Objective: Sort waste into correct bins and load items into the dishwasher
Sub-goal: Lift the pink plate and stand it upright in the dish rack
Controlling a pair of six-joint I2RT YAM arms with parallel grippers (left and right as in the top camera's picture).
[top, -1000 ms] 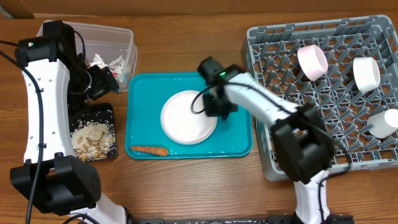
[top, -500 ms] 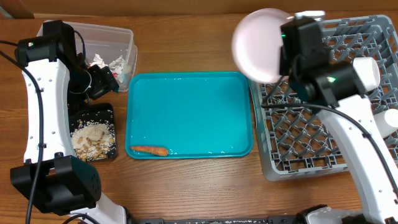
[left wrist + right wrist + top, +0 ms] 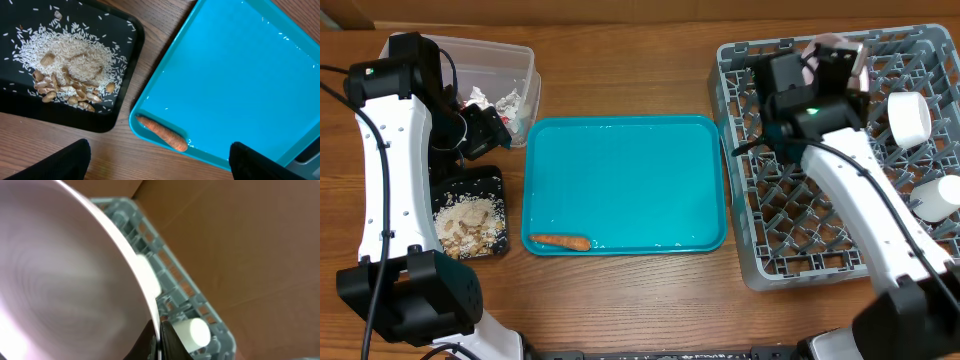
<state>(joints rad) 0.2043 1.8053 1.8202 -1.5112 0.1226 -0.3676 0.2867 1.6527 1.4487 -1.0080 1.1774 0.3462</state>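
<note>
My right gripper [image 3: 159, 341] is shut on the rim of a white plate [image 3: 65, 280], which fills the left of the right wrist view. Overhead, this gripper [image 3: 823, 62] is above the back of the grey dish rack [image 3: 840, 255], and the arm mostly hides the plate. An orange carrot [image 3: 560, 241] lies at the front left of the teal tray [image 3: 625, 170]; it also shows in the left wrist view [image 3: 162, 133]. My left gripper [image 3: 160, 165] is open and empty, high above the tray's left edge and beside the bins [image 3: 485, 130].
A black bin [image 3: 498, 180] holds rice and peanuts. A clear bin [image 3: 510, 55] behind it holds crumpled paper. White cups [image 3: 910, 117] [image 3: 940, 197] stand in the rack, one also in the right wrist view [image 3: 192, 332]. A brown cardboard wall stands behind the rack.
The right gripper lifted the white plate off the teal tray and carried it right, over the back of the dish rack, turning it on edge. The left arm has not moved.
</note>
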